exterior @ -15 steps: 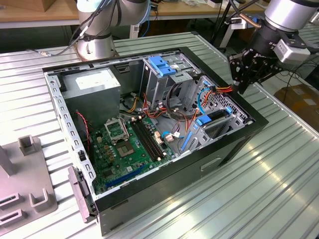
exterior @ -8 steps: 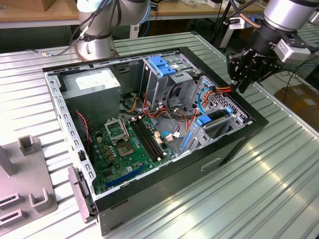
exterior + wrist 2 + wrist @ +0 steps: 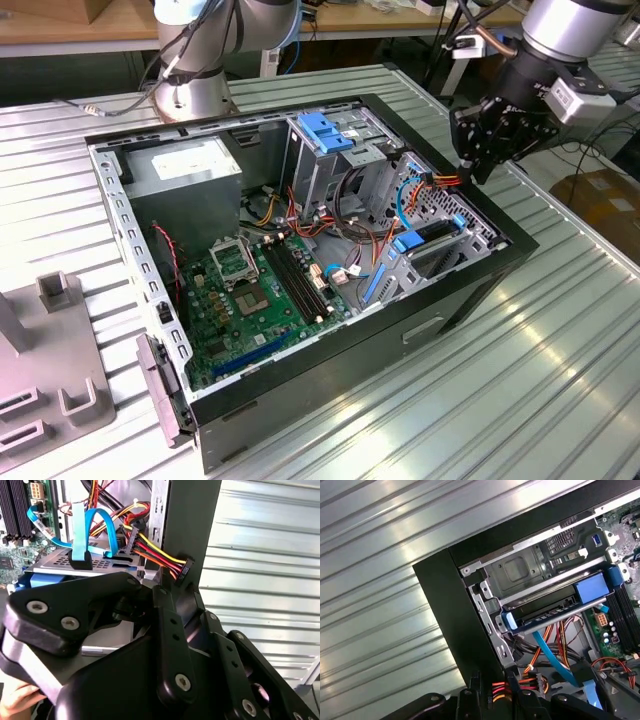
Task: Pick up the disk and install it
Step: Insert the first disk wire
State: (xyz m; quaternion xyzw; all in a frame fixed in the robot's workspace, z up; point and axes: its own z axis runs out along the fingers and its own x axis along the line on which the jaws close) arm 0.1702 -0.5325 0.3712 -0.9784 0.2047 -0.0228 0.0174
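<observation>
In the exterior view the open computer case (image 3: pixel 330 392) lies on the ribbed table (image 3: pixel 540 380), and the gripper (image 3: pixel 478 168) hangs over the case's corner at the exterior view's right. The disk (image 3: pixel 437 236) already sits in the bay (image 3: pixel 440 262) just below that corner, with its blue rails showing at both ends. We judge the seating done and the wiring to be the step in hand. A bundle of red and yellow wires (image 3: pixel 446 181) rises from the case to the gripper.

In the second wrist view we see the fingers (image 3: pixel 169 630) still part open by the power plug (image 3: pixel 183 569) at the end of those wires, just beside the black case wall. A blue ribbon cable (image 3: pixel 102 522) loops down onto the bay close by. To do this well, we should get the plug square in the grip and clear of that loop, since a snag would pull it askew.

In the first wrist view the power plug (image 3: pixel 498 690) sits at the gripper (image 3: pixel 497 696), not yet pinched. The disk (image 3: pixel 547 605) lies flat in its bay, apart from the plug, with loose wires between them. We cannot see the disk's socket from here. So we would keep slack in the wires, stay off the case wall and move slowly, pressing straight rather than at a tilt.
</observation>
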